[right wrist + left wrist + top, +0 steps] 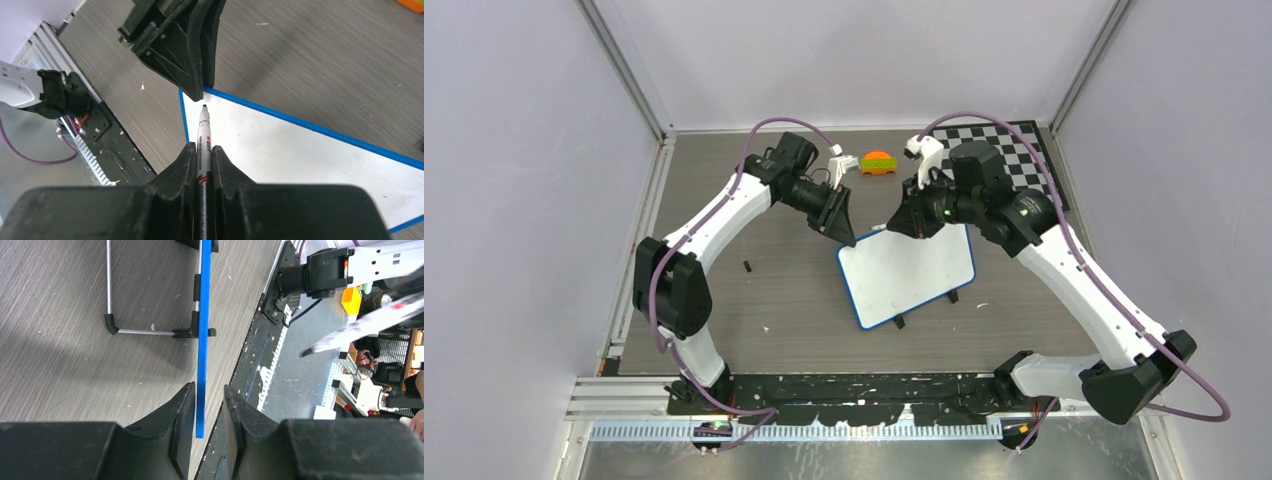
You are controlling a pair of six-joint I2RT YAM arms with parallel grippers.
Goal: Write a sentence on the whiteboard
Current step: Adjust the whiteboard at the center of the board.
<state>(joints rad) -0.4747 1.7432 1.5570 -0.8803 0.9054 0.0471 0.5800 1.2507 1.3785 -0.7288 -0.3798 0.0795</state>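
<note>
The whiteboard (909,275), white with a blue rim, lies skewed at the table's middle and has no writing on it. My left gripper (846,238) stands at its far left corner. In the left wrist view the rim (202,330) runs edge-on between the fingers of that gripper (210,386). One finger is against the rim and a gap shows on the other side, so it is open. My right gripper (203,146) is shut on a white marker (204,132). The marker's dark tip (204,107) points at that same corner, close to the board (300,160) and the left gripper (185,45).
A black-and-white checkered board (1016,150) lies at the back right. An orange and green toy (879,162) sits at the back centre. A small black piece (748,266) lies left of the whiteboard. The whiteboard's wire stand (111,322) shows underneath it. Purple walls enclose the table.
</note>
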